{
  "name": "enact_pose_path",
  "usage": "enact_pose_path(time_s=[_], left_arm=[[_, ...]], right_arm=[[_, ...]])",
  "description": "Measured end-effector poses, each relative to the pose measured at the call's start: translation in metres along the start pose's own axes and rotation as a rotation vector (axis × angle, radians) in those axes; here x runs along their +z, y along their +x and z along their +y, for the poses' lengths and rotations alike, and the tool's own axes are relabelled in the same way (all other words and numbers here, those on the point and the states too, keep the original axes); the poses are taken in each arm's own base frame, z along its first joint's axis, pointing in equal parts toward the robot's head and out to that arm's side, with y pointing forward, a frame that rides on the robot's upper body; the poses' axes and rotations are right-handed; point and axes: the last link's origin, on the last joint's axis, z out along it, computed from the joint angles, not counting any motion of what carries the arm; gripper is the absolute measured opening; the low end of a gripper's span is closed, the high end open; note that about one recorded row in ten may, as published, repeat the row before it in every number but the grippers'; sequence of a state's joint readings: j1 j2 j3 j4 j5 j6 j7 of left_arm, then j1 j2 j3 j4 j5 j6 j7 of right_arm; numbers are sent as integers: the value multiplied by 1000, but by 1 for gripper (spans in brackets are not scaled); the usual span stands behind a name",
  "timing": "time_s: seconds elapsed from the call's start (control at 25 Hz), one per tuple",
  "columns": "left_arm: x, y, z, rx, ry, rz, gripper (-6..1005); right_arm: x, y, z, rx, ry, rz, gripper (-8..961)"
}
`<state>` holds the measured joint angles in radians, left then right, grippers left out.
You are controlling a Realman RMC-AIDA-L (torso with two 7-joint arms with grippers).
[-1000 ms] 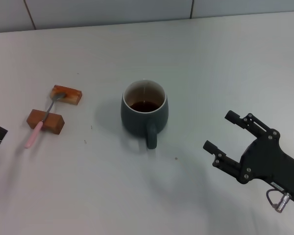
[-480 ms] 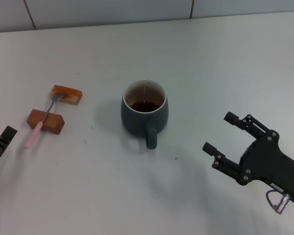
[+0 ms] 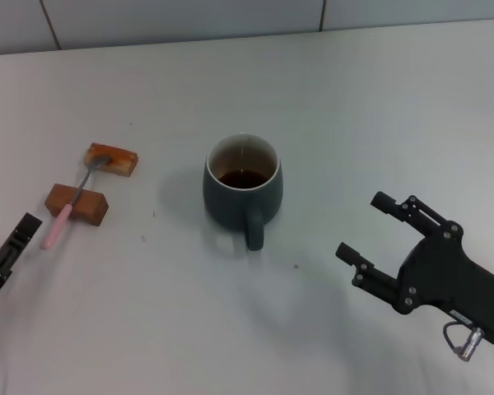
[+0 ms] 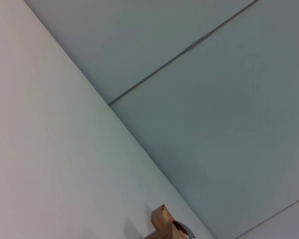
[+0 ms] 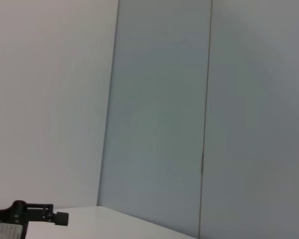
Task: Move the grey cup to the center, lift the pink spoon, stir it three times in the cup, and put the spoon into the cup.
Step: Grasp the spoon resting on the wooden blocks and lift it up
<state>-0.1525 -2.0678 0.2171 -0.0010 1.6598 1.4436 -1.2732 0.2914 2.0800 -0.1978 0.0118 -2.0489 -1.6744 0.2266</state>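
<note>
Grey cup (image 3: 242,183) sits mid-table, with brown liquid inside and its handle toward me.

I see the pink spoon (image 3: 72,202) off to its left, bridging two brown blocks (image 3: 76,203) on the white table (image 3: 354,107), grey tiled wall (image 3: 181,16) behind. My right gripper (image 3: 362,226) hovers spread wide near the cup; the left gripper (image 3: 8,251) edges in beside the spoon, open and holding nothing.

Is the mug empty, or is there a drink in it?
Not empty. The grey cup stands upright, with dark brown liquid low inside, well below the rim.
</note>
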Motion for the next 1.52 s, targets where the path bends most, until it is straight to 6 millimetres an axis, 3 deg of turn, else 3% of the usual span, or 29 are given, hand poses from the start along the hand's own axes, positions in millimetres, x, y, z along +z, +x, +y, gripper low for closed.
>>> enact_pose_path(time_s=[1.52], left_arm=[[12,-11,6,-46,-19,-51,717]], right_arm=[[-2,5,-1,42,-37,47,761]])
